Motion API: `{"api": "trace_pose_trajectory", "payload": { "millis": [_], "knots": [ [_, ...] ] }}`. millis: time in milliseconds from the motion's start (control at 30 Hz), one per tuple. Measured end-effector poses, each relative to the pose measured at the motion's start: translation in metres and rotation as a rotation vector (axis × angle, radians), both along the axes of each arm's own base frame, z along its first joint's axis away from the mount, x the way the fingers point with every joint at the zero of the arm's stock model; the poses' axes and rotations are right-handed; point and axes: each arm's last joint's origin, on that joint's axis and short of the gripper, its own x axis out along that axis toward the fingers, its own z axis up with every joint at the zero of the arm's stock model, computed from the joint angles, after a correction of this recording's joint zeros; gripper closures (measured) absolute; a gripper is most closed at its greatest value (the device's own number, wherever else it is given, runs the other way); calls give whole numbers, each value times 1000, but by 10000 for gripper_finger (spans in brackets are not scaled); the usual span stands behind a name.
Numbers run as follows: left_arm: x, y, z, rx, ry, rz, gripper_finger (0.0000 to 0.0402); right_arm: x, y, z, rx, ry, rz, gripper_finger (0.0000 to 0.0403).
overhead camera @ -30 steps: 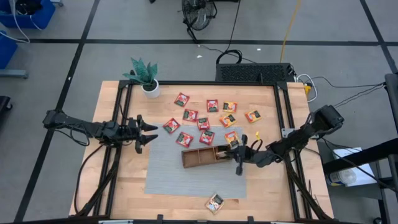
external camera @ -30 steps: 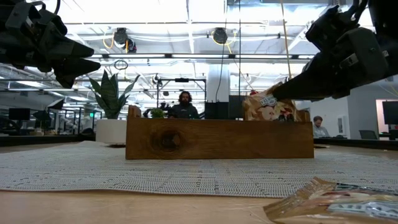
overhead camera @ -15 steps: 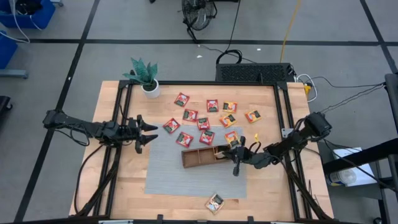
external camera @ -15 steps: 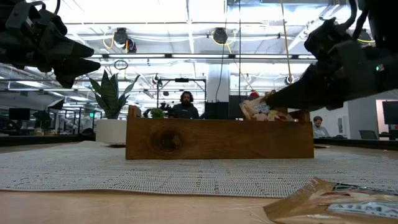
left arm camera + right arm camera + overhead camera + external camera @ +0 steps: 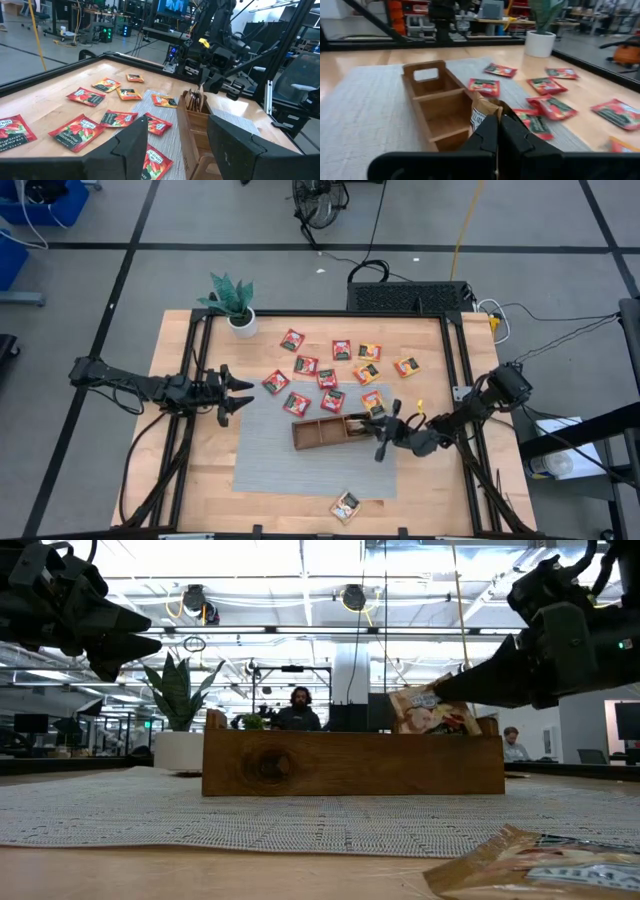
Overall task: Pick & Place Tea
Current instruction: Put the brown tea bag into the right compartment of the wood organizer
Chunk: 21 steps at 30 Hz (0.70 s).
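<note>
The brown wooden tray lies on a grey mat, also seen in the low view as tray. My right gripper is at the tray's right end, shut on an orange-tan tea sachet. Several red, orange and green sachets lie flat on the table beyond the tray. One more sachet lies near the near edge. My left gripper hovers open at the mat's left side, above the table, touching nothing; it shows open as left gripper. My right gripper pinches the sachet between its two fingers at one edge. The fingers come slanting from the table's right side. The sachet stands on edge, tilted, lifted above the tray's right-hand compartment; whether its lower edge touches the tray cannot be seen.
A potted plant stands at the table's far left corner. Black rails run along the table's left and right sides. The grey mat has bare room on the tray's near and left sides.
My right arm has drawn its elbow in toward the table. The gripper, staying shut, dipped the sachet toward the tray's right compartment and brought it up again to about the same height.
</note>
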Motion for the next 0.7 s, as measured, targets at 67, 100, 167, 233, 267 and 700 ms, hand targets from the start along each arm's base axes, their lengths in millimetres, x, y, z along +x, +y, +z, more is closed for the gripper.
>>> {"api": "trace_pose_trajectory", "payload": {
  "millis": [67, 100, 167, 233, 267, 700],
  "knots": [
    [0, 0, 0, 0, 0, 0, 197, -1, 1, 0, -6, -4, -21, 403],
    [0, 0, 0, 0, 0, 0, 197, -2, 2, 0, -5, -6, -23, 403],
    [0, 0, 0, 0, 0, 0, 197, -2, 2, 0, -5, -9, -25, 403],
    [0, 0, 0, 0, 0, 0, 197, -2, 2, 1, 5, -18, -16, 403],
    [0, 0, 0, 0, 0, 0, 197, -1, 3, 2, 11, -21, -5, 403],
    [0, 0, 0, 0, 0, 0, 197, 4, -4, 3, 44, -32, 4, 403]
  ]
}}
